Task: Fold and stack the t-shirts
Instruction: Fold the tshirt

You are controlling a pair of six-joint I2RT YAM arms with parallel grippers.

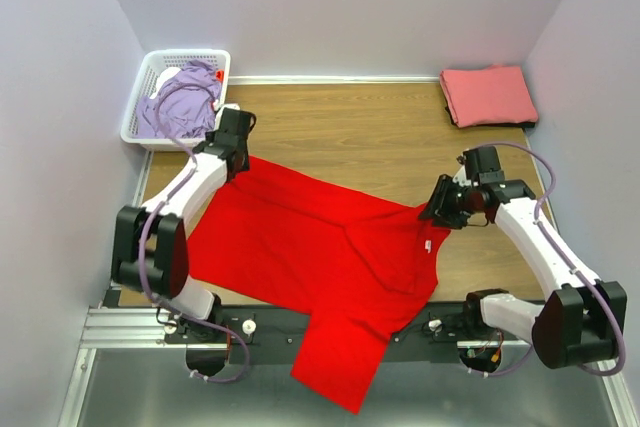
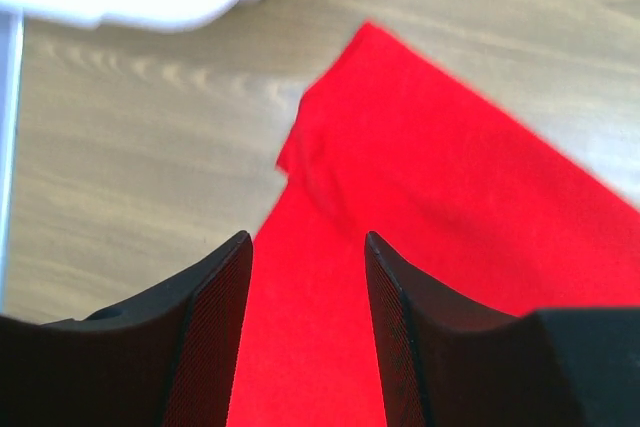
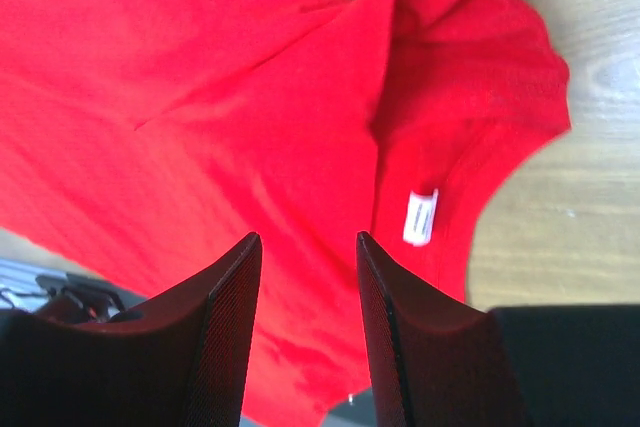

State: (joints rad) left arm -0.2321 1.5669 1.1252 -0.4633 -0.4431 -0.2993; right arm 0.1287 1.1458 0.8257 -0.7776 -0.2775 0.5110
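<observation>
Red t-shirt (image 1: 320,257) crooked, overhanging the tabletop (image 1: 360,127)
Left claw (image 2: 308,242) and right claw (image 3: 308,239) gape empty; a lopsided tug could slide it off.

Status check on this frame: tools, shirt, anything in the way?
Left tool open, over far-left corner of red t-shirt. Right tool open, near neck tag end. Shirt unfolded, part hanging off near edge of table. Nothing blocking.
</observation>
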